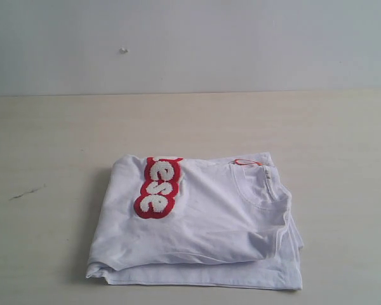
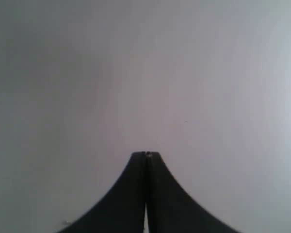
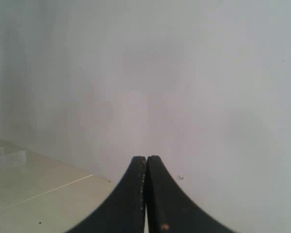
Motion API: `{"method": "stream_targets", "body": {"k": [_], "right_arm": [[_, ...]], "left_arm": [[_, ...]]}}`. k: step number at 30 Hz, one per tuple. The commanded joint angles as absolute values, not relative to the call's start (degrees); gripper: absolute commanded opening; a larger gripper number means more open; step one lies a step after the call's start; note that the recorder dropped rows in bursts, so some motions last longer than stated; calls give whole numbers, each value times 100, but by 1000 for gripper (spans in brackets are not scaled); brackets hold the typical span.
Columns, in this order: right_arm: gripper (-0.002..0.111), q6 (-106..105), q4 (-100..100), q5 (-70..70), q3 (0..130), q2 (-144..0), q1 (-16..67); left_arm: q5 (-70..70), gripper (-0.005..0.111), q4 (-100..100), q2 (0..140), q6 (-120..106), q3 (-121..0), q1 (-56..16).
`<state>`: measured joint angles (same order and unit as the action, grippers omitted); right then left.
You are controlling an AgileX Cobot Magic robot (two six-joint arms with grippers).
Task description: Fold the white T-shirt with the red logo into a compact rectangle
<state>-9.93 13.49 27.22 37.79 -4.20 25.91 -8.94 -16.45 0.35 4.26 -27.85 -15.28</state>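
The left gripper (image 2: pixel 146 154) is closed, its dark jaws pressed tip to tip with nothing between them, and its camera faces only a plain pale wall. The right gripper (image 3: pixel 146 158) is closed and empty too. It faces the same kind of wall, with a patch of beige surface beside it. No cloth shows in either wrist view.

No arm or gripper appears in the exterior view, so both grippers seem to be well apart from the shirt (image 1: pixel 203 222). How they sit relative to it cannot be told more closely.

The shirt lies on the table (image 1: pixel 51 140) in the lower middle of the exterior frame, folded into a stacked, roughly rectangular packet. The logo (image 1: pixel 157 188) runs down the packet's upper left, with only its last letters showing and the rest tucked under a fold. The collar (image 1: pixel 260 187) and the orange tag (image 1: pixel 246 162) sit at the packet's upper right.

The folding looks essentially finished. A lower layer pokes out along the bottom and right edges, and the right side is somewhat ragged. At most, squaring those edges seems left.
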Motion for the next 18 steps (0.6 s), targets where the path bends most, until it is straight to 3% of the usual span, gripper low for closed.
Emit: {"method": "stream_targets", "body": {"k": [1, 8, 18], "right_arm": [[0, -982, 1326, 2735, 3750, -387, 2597], [0, -994, 1326, 2735, 3750, -387, 2597], [0, -994, 1348, 2735, 3750, -387, 2597]], "left_arm": [[-867, 0, -1487, 0, 810, -2622, -1067], [-780, 0, -999, 0, 1573, -2214, -534], [73, 0, 459, 0, 2926, -1105, -494]]}}
